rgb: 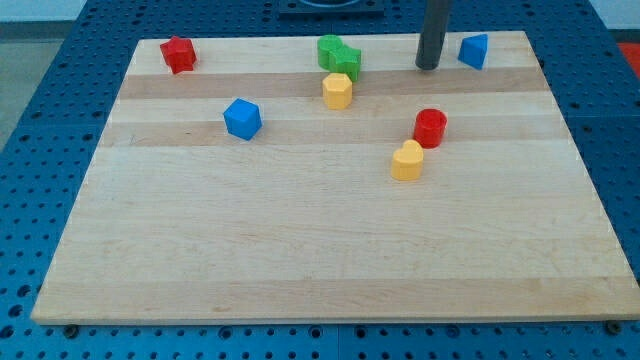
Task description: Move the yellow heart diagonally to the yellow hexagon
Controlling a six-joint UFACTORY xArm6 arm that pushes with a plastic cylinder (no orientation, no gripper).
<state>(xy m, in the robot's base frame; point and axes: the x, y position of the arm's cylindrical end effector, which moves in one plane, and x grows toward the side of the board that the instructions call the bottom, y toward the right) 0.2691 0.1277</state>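
The yellow heart (407, 161) lies right of the board's middle, touching a red cylinder (430, 127) just above and to its right. The yellow hexagon (337, 91) sits near the view's top centre, just below a green block (339, 55). My tip (428, 67) stands on the board near the view's top, left of a blue block (474, 50). It is well above the yellow heart and right of the yellow hexagon, touching no block.
A red block (178, 54) sits at the top left corner of the wooden board (300, 250). A blue block (242, 118) lies left of centre. A blue perforated table surrounds the board.
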